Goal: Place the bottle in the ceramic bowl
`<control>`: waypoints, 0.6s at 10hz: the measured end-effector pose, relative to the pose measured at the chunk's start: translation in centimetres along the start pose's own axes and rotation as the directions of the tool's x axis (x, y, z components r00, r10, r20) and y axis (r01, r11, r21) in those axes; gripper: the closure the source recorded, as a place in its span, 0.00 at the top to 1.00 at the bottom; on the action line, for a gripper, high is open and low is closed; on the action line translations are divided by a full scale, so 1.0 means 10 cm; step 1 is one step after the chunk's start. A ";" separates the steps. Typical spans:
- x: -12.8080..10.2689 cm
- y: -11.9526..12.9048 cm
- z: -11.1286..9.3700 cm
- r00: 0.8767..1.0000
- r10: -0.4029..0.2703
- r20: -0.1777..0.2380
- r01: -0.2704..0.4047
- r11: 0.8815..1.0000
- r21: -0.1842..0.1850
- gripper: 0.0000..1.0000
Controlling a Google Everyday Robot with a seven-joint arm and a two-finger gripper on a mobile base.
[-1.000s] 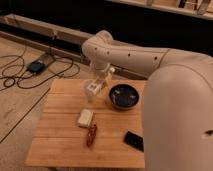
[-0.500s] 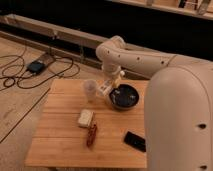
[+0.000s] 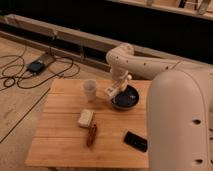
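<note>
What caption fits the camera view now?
Tool shut on the bottle, at the ceramic bowl's left rim.

I see the scene through one camera set high behind my own arm [image 3: 180, 115], looking down and forward across the wooden table [image 3: 60, 135] toward the dark wall beyond. My upper arm fills the right foreground, very near the lens. The whole tabletop fits in view at middle range, with floor and cables [image 3: 20, 75] at left. My gripper [image 3: 116, 89] sits at the table's far side, just beside the ceramic bowl [image 3: 125, 100].
</note>
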 end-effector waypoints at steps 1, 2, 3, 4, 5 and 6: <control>0.08 0.02 0.06 1.000 0.014 -0.005 -0.014 1.000 -0.009 0.23; 0.14 0.05 0.09 1.000 0.023 -0.012 -0.023 0.999 -0.023 0.30; 0.21 0.06 0.14 0.999 0.031 -0.020 -0.032 0.999 -0.037 0.40; 0.29 0.06 0.19 0.999 0.042 -0.028 -0.043 0.998 -0.053 0.53; 0.33 0.06 0.22 0.998 0.048 -0.032 -0.050 0.997 -0.060 0.61; 0.38 0.06 0.26 0.998 0.054 -0.036 -0.057 0.996 -0.069 0.67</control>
